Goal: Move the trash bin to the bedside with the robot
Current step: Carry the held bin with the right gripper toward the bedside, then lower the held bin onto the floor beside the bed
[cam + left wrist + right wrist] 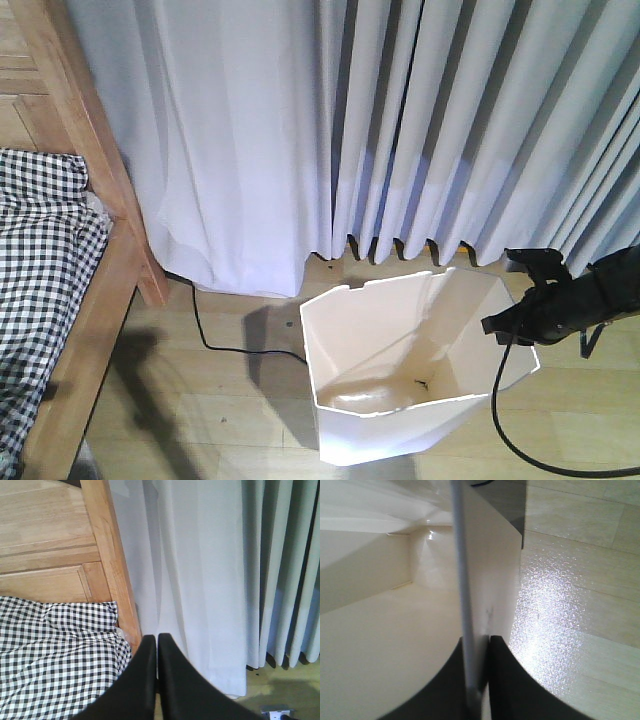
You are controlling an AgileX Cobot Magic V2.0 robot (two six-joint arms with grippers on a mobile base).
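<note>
You had the right claw clamped on the right-hand wall of the trash bin, up at the rim. In the right wrist view the thin white wall ran edge-on between the two black fingers, one on the cream inner side and one on the outer side, both pressed against the plastic. Your right arm reached in from the right edge of the front view, sloping slightly down toward the bin. A black cable hung off it in a loop and ran out to the right.

Your left claw was clenched on nothing, fingers tip to tip with only a hairline slit between them. It was held up in the air, pointing at the corner where the bed post met the white curtain. The checked bedding lay just left of it in that view.

The bin stood on the wood floor in front of the curtain, mouth open, its base just above the bottom of the frame. It sat right of the bed, apart from it, with a strip of bare floor between. A second black cable lay across that strip, running from under the curtain toward the bin.
</note>
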